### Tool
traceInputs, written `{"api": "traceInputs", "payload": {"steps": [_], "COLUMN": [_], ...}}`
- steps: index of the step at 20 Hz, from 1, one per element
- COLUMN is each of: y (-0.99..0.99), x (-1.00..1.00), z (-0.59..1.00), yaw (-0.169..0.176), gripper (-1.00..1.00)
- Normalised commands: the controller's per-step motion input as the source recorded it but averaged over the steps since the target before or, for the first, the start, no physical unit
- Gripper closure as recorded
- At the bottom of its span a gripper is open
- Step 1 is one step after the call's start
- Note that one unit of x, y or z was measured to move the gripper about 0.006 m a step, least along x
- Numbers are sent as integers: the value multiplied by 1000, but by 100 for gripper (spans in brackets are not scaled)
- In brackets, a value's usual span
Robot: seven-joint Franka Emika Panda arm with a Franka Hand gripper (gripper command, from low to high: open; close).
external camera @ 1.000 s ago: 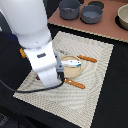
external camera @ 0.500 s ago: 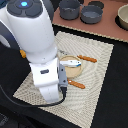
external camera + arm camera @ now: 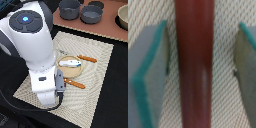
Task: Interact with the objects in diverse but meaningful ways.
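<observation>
In the wrist view we see the jaws apart, w/ the two grey, teal-edged fingers (image 3: pixel 148 70) standing either side of the red-brown sausage (image 3: pixel 194 60). Woven mat shows in the gap on both sides, so neither pad looks to touch it, tho the pic is blurry and very close. The gripper (image 3: pixel 195 67) sits right over the sausage, which lies flat on the ribbed cream placemat (image 3: pixel 97 55).

In the exterior view the white arm (image 3: pixel 35 45) hides most of the sausage, but not the gripper. Relative to the round tan plate (image 3: pixel 67 71) near the mat's middle: a silver fish (image 3: pixel 74 63) lies on it, orange-handled cutlery (image 3: pixel 75 84) lies just beside it on two sides, and dark grey bowls (image 3: pixel 80 10) sit well beyond it, off the mat.
</observation>
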Motion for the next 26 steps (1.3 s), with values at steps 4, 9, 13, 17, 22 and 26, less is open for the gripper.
{"api": "traceInputs", "payload": {"steps": [4,9,13,17,22,26], "y": [95,288,500,544,514,538], "x": [-34,-269,-610,-744,-885,-993], "z": [1000,902,552,426,102,0], "yaw": [0,9,56,88,71,24], "gripper": [-100,-100,-100,-100,-100,-100]}}
